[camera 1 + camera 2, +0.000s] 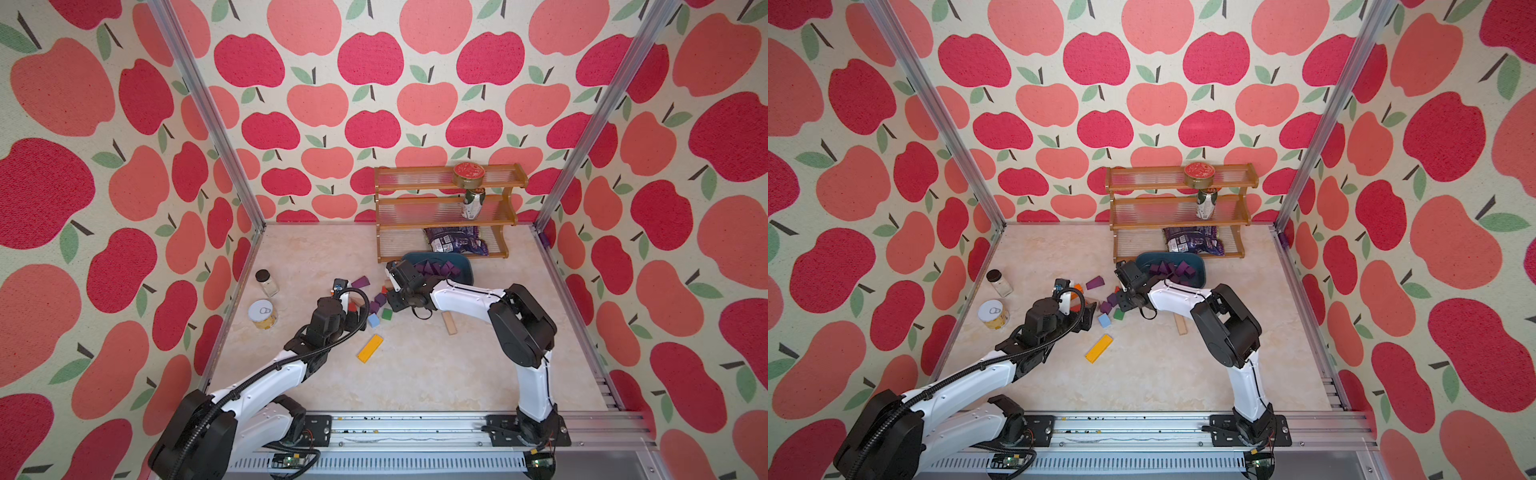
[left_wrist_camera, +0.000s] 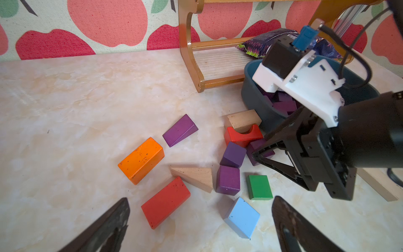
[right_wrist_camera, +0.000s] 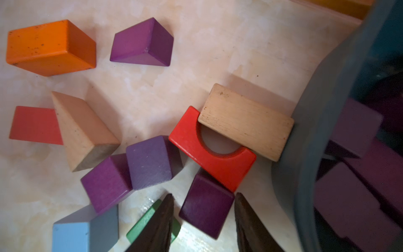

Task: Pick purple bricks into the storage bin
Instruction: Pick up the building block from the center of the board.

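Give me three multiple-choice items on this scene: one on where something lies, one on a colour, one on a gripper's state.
1. On the wooden rack, the purple snack bag lies on: A the top tier; B the middle tier; C the bottom tier.
2. The arch-shaped block touching the plain wood block is: A green; B red; C yellow.
3. The left gripper is: A open, holding nothing; B shut, empty; C shut on a block.

C: the bag rests on the lowest slats.
B: its faces show bright red.
A: its fingers stand wide apart, gripping nothing.
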